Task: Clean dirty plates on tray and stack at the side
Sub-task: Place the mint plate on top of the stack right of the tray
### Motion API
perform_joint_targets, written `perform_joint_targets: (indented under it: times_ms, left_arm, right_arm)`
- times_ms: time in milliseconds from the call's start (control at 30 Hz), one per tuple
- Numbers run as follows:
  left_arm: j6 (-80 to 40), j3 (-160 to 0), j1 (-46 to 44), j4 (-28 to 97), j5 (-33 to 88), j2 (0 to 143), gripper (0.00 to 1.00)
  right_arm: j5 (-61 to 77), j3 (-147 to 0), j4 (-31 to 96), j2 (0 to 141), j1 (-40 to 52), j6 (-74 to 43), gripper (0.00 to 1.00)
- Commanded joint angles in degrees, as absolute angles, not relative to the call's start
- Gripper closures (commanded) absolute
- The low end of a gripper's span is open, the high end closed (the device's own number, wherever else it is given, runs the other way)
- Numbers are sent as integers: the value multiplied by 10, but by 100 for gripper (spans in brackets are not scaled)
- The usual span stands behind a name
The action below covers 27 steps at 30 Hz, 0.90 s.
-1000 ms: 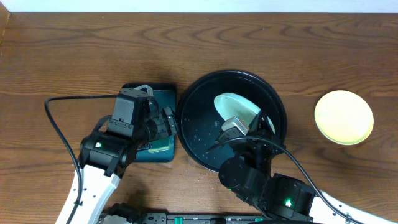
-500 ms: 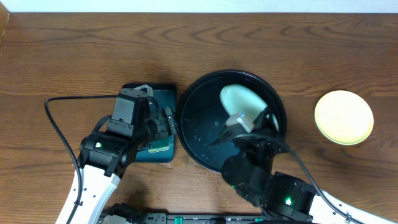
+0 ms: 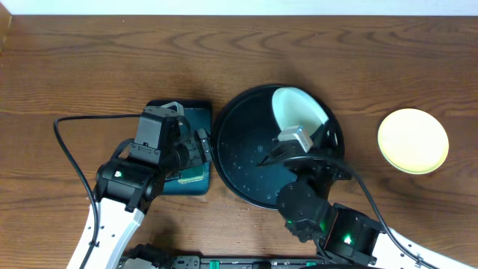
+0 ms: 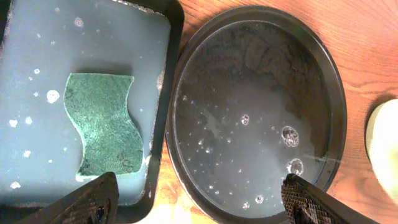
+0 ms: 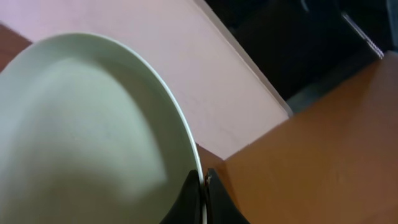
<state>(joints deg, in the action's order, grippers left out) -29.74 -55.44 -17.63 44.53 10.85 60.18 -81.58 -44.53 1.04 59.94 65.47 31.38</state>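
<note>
Overhead view, with both wrist views. The bench point(image 3: 89, 60) carries a round black tray point(image 3: 237, 168), wet and beaded with droplets. A rectangular teal tray point(image 3: 196, 119) lies just beside it on the left. A yellow plate point(image 3: 413, 140) lies flat on the bench, well apart to the right. Only two plates are visible.

The mint plate point(image 3: 299, 112) is tilted steeply over the tray's far right part, raised by one edge. The sponge point(image 4: 102, 121) lies flat in the teal tray, untouched.

Step in hand, as judged: lifting the mint plate out of the tray, probably to stack it on the yellow plate. To do this well:
- The edge pinch is thin and the plate looks wet, so travel should be slow and the grip firm.
- The low edge must clear the tray's raised rim.
- The plate should be levelled and centred over the yellow plate before lowering.
- Release should come only once it is seated.

The right tool point(image 5: 203, 196) is closed almost fully, its fingers nipping the mint plate's rim between them. The left tool point(image 4: 200, 202) is spread wide and holds nothing. It hangs over the seam between the two trays, touching neither.
</note>
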Motion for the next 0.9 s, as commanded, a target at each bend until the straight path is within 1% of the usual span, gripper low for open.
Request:
perform_joint_targets:
  times_ms: [0,67,133,233,300,367,500,567,667,733,867]
  left_arm:
    - [-289,-571,-174,445,114,602,16]
    - [-289,-571,-174,445,114,602,16]
    - [-289,-571,-174,445,114,602,16]
    - [-289,-571,-174,445,114,602,16]
    - [-289,-571,-174,445,114,602,16]
    - [-289,-571,-174,445,114,602,16]
    - [-289,-571,-174,445,114,602,16]
    - [-289,-571,-174,445,114,602,16]
    - [-289,-571,-174,445,114,602,15]
    - [-289,-571,-174,445,114,602,16]
    - [-289,-571,-174,445,114,602,15]
  right_arm:
    - [-835,-450,16,599,654,290,99]
    - [-814,-450,33,599,653,240,99]
    - [-763,-450,74,601,652,201,99]
    - [-680,-450,164,604,634,86,99]
    - [-598,-450,235,607,601,4,99]
    - [-539,-450,272,606,568,-51,99]
    - [-402,-451,295,594,492,-110,99]
    - [-328,-455,302,581,439,-131,99]
    - [-176,-465,306,560,320,-135,99]
    - [-76,-471,306,557,214,-135,99]
    - [68,-472,309,565,7,-145,99]
